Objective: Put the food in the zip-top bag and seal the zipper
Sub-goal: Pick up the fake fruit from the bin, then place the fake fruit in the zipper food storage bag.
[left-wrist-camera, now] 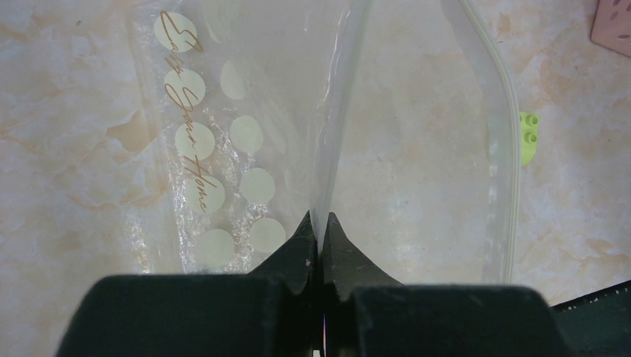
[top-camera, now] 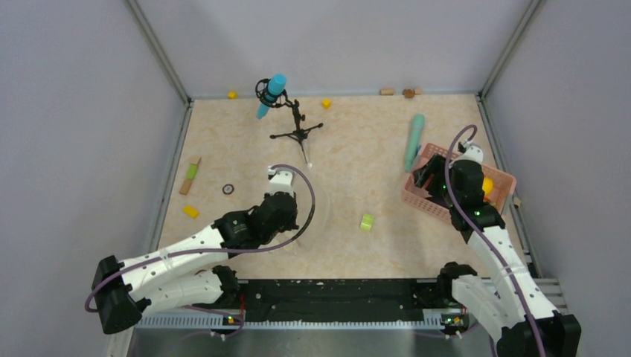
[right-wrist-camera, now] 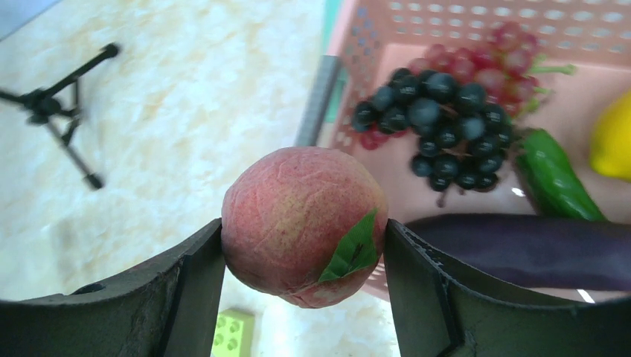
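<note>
**Over at the basket: peach in the right claw, bag film in the left**

Between the fingers of the right gripper (right-wrist-camera: 303, 230) sits a reddish peach (right-wrist-camera: 294, 216) with a little green leaf, squeezed from both sides, so that one's clamped on it. Just behind it is the pink basket (right-wrist-camera: 446, 15), and the peach lines up with the basket's side wall in the wrist view. The rest of the food is lying inside: a dark grape bunch (right-wrist-camera: 439, 126), a red grape bunch (right-wrist-camera: 498, 63) behind that, a green vegetable (right-wrist-camera: 554, 175), a lemon (right-wrist-camera: 614, 137) at the far edge and a long purple eggplant (right-wrist-camera: 536, 249) closest to the fingers. From the top camera the basket is on the right side of the table (top-camera: 357, 171).

Left gripper (left-wrist-camera: 320, 223) has its jaws pressed together on a fold of the zip-top bag (left-wrist-camera: 417, 149), right at the near end. The bag runs away from the fingers across the tabletop, with pale dots and gold script on the left part. The zipper (left-wrist-camera: 512, 186) follows its right edge. Can't see any food inside it.

Further out, a lime-green block (left-wrist-camera: 528, 137) sits just past the zipper side, between bag and basket. A mic tripod (top-camera: 298, 126) stands toward the back and a teal stick (top-camera: 414, 141) lies beside the basket.
</note>
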Available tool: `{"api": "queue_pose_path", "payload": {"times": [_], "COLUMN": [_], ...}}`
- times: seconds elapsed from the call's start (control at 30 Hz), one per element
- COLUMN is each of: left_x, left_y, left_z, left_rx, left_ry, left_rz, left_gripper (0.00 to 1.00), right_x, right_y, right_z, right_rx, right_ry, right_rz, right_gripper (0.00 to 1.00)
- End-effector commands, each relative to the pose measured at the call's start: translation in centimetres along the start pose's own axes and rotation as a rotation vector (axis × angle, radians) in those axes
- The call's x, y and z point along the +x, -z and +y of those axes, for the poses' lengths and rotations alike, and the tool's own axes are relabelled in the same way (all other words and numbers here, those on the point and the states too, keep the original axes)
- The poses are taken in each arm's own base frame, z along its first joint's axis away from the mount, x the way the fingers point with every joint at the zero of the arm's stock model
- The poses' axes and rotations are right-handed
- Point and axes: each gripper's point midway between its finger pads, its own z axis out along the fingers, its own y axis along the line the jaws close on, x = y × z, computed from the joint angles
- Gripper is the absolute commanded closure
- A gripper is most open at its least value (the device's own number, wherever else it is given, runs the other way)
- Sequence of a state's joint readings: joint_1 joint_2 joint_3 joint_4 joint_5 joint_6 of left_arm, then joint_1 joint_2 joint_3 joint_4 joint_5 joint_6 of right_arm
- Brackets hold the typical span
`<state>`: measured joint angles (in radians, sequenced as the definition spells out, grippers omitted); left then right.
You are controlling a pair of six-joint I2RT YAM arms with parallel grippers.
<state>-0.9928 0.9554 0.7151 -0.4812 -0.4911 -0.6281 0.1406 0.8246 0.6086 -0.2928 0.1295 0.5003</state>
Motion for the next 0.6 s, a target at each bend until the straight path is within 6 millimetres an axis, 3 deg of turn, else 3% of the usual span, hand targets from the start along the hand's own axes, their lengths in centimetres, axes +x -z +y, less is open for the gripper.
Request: {"api": "queue_pose_path", "payload": {"times": [0.0,0.1,0.27,0.57], "left_x": [-1.1,-1.1,-1.0,-1.1], "left_y": [0.2,0.2,0.2,0.5], "left_z": [-0.8,-1.0,-1.1,-1.6], "left_rx": [0.045,0.051,0.063,0.099], "left_ry": [0.02,0.02,0.022,0.012], "left_rz": [-0.044,-0.041,-0.043,-0.037], "left_gripper": [1.0,1.0,1.0,1.0], "right_x": [-0.7,-0.2,1.4,8.4], "right_y": [1.6,3.8,9.1,14.2], "right_z": [5.1,9.1,15.0,23.8], "right_rx": [-0.299,-0.552,-0.988,-1.277], "right_ry": [0.053,0.059,0.109,0.358], "right_rz": [-0.003,0.025,0.067,0.2], "right_gripper": [0.55,0.55,0.55,0.53]}}
